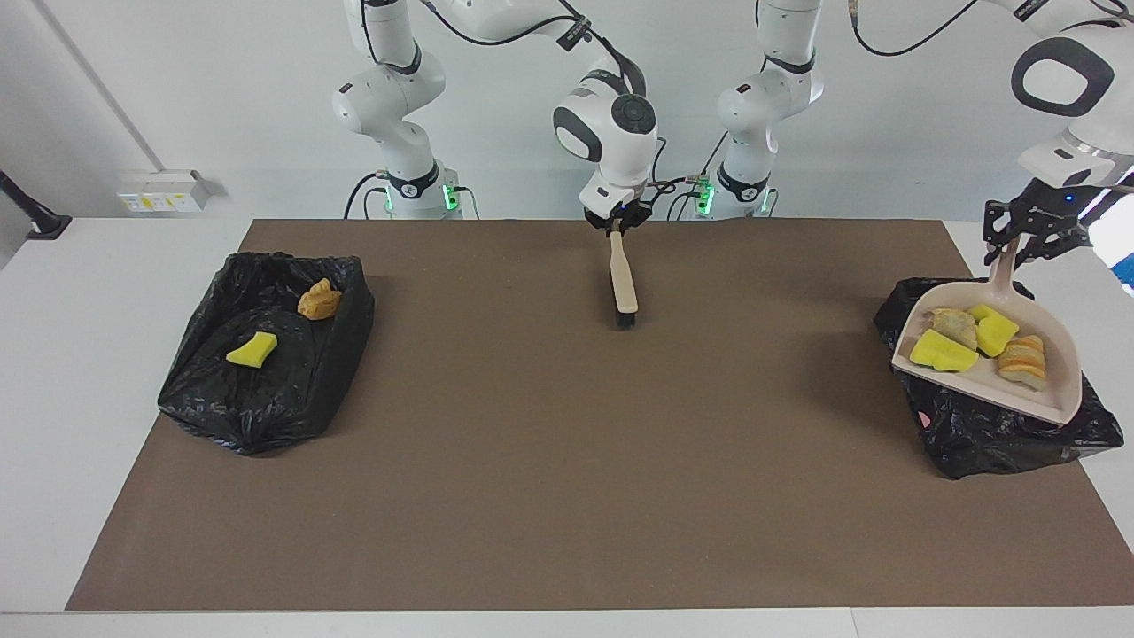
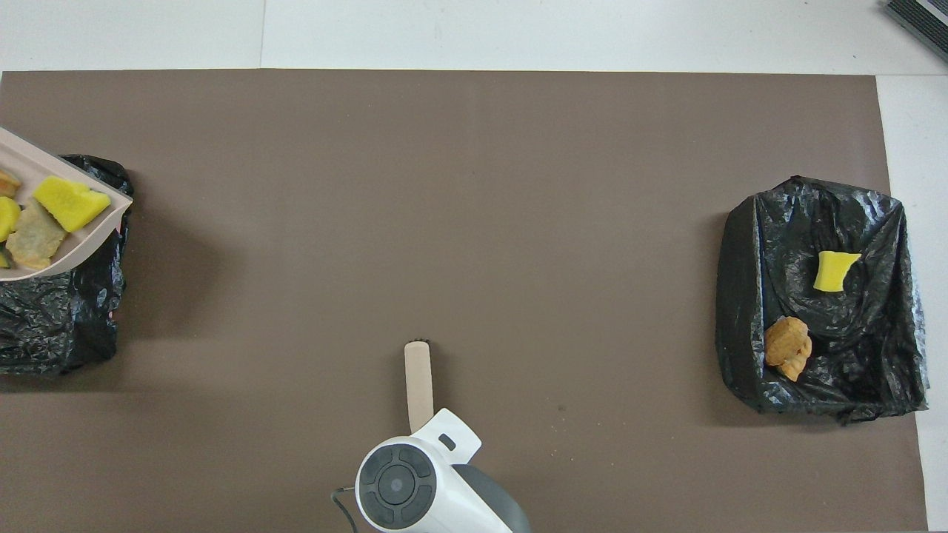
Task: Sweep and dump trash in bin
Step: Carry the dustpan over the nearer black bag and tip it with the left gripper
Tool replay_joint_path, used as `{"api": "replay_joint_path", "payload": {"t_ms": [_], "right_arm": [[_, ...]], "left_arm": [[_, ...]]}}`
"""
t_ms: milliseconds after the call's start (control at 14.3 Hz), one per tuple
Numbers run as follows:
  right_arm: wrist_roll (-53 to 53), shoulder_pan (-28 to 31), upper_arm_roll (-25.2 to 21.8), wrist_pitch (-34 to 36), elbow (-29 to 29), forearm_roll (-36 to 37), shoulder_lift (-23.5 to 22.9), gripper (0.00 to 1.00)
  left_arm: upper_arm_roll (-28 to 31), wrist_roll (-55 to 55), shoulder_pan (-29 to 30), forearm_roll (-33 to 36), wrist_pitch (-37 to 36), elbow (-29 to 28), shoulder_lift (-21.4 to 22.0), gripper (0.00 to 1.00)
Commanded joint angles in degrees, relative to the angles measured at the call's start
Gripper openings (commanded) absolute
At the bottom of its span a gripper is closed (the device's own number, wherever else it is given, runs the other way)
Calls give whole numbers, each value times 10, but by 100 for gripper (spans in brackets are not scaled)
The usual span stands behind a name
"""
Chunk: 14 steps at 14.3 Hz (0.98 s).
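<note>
Jaws (both clamped), dustpan (image 1: 1054,403) over bin (image 1: 1019,439)

We see the table from two high cameras set half a turn apart. One looks across it toward the robots, whose bases stand along the top edge, taking in the whole brown mat (image 1: 567,496) from some way off. The other hangs above the robots' end and looks steeply down and forward. Both share the mat, the two black bin bags at its ends (image 1: 266,354) (image 2: 822,296) and the brush (image 1: 623,279) (image 2: 419,381).
</note>
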<state>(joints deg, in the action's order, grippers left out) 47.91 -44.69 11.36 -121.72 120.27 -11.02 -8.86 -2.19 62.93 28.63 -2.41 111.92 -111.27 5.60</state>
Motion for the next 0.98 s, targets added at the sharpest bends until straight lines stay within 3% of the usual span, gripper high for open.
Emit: {"api": "replay_joint_path", "payload": {"t_ms": [0,140,210,280,420,699,909], "right_arm": [[1,1,1,-18,6,-8,-14,0],[5,2,1,-4,-6,-8,-20,0],[7,2,1,13,-15,-8,-22,54],[8,2,0,30,-28,-8,-21,100],[8,7,0,84,-65,-8,-19,100],[2,28,-3,140,-103,-6,-1,100],[-45,67,-3,169,-111,1,37,100]], "left_arm": [[0,70,37,42,2,43,-35,0],[12,120,54,67,21,48,-49,0],[27,147,53,77,35,58,-59,0],[39,169,51,95,45,72,-73,0],[39,178,48,183,47,111,-97,0],[36,178,37,311,46,117,-102,0],[34,177,-8,411,34,134,-111,0]]}}
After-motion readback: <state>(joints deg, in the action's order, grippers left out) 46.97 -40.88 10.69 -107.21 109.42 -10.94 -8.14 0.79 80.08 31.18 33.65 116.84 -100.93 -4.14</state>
